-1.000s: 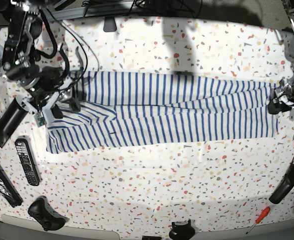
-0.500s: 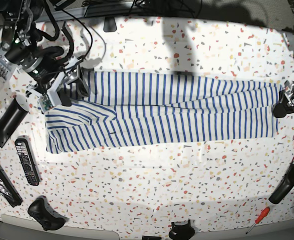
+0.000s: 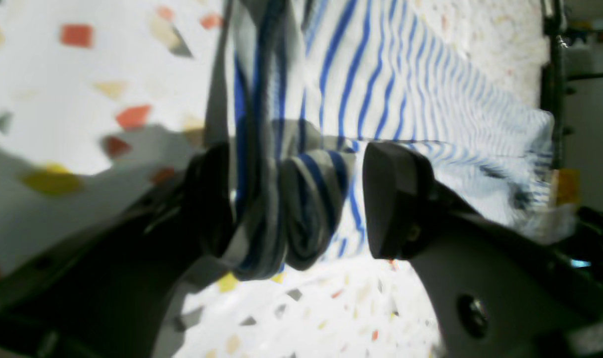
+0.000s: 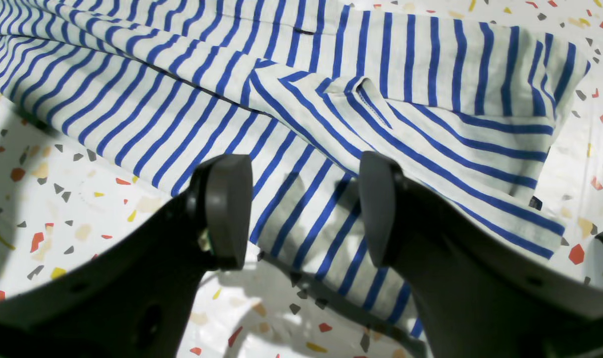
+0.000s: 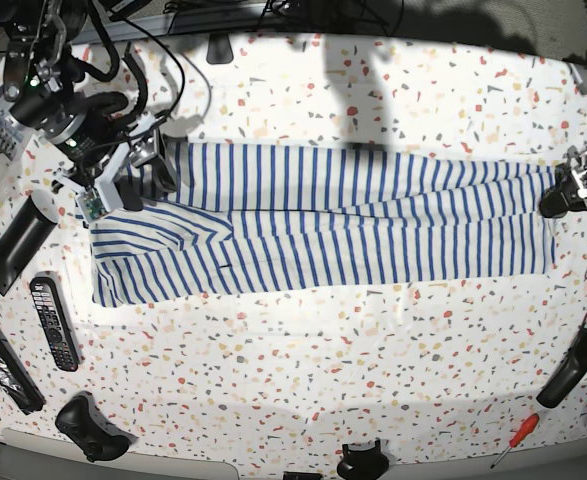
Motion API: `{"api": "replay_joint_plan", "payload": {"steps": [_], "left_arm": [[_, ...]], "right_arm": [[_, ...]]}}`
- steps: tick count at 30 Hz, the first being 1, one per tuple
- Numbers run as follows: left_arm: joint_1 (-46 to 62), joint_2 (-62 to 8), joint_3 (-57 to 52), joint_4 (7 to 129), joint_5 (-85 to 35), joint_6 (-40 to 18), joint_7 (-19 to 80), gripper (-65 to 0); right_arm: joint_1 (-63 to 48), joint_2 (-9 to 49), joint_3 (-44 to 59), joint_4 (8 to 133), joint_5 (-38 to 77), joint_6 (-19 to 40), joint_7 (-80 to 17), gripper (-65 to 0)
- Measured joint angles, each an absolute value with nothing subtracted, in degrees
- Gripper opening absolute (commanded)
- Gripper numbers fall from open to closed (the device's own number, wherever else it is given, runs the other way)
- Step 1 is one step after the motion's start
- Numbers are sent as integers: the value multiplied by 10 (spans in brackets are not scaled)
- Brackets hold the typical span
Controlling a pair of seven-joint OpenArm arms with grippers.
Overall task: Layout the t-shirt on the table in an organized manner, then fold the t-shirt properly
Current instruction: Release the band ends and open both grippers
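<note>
Our left gripper (image 3: 301, 204) stands spread with bunched t-shirt (image 5: 323, 230) hem between its fingers; our right gripper (image 4: 301, 209) gapes above cloth

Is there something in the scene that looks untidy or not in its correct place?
Yes. The t-shirt lies as a long folded strip on the table, but the end beside the right gripper is uneven: one layer crosses diagonally there. At the opposite end, bunched hem sits between the open left gripper jaws.

Bright overhead light washes the table (image 5: 303, 380) pale; arm shadows across its far edge; left wrist view blurred, base view bowed at edges
</note>
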State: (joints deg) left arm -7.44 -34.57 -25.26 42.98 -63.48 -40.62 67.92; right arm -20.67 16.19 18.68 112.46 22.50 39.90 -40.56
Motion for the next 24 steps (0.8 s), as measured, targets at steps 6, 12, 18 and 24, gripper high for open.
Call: {"api": "replay_joint_plan", "payload": {"steps": [6, 12, 18, 24], "left_arm": [[-72, -338, -252, 427, -673, -406, 689, -276], [-72, -322, -252, 427, -682, -406, 684, -281], [-71, -330, -251, 427, -670, -405, 675, -468], [-70, -332, -251, 426, -665, -403, 668, -650]], "right_arm": [[-207, 162, 187, 1125, 225, 399, -406, -319], [-207, 162, 187, 1125, 225, 399, -406, -319], [-207, 162, 187, 1125, 225, 399, -406, -319], [-207, 162, 187, 1125, 225, 399, -406, -319]]}}
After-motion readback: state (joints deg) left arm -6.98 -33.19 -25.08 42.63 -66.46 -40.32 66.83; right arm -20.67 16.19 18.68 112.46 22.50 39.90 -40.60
